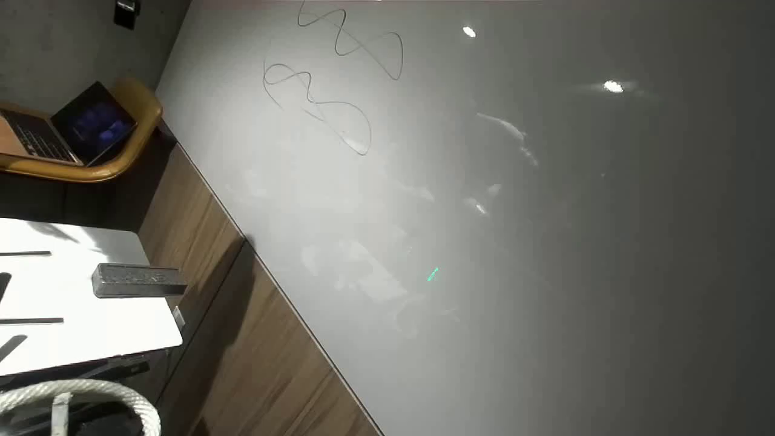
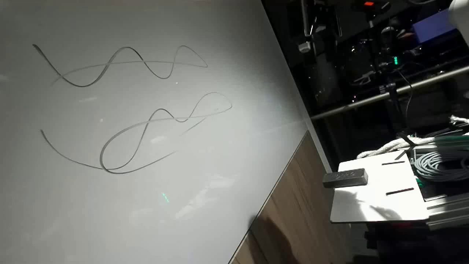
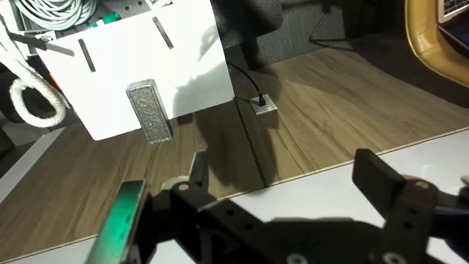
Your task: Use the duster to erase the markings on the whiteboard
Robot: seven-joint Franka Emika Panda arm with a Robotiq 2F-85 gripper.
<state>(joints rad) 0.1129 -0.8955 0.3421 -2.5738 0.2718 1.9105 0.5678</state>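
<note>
The duster [image 1: 139, 280] is a dark grey block lying on a small white tabletop [image 1: 121, 330], with one end overhanging its edge. The duster also shows in an exterior view [image 2: 345, 178] and in the wrist view [image 3: 149, 112]. The glossy whiteboard [image 1: 545, 303] fills much of both exterior views [image 2: 110, 227]. Two groups of thin dark squiggly markings [image 1: 401, 56] are on it, also clear in an exterior view [image 2: 126, 47]. My gripper [image 3: 282, 168] shows clearly only in the wrist view. It is open and empty, fingers wide apart, with the duster beyond it at upper left.
Wood-grain panelling [image 3: 311, 110] lies between tabletop and whiteboard, with a socket and plugged cable [image 3: 263, 104]. An open laptop [image 1: 91, 124] rests on a yellow chair [image 1: 145, 106]. White rope [image 3: 40, 99] and coiled grey cable [image 2: 439, 167] are near the tabletop.
</note>
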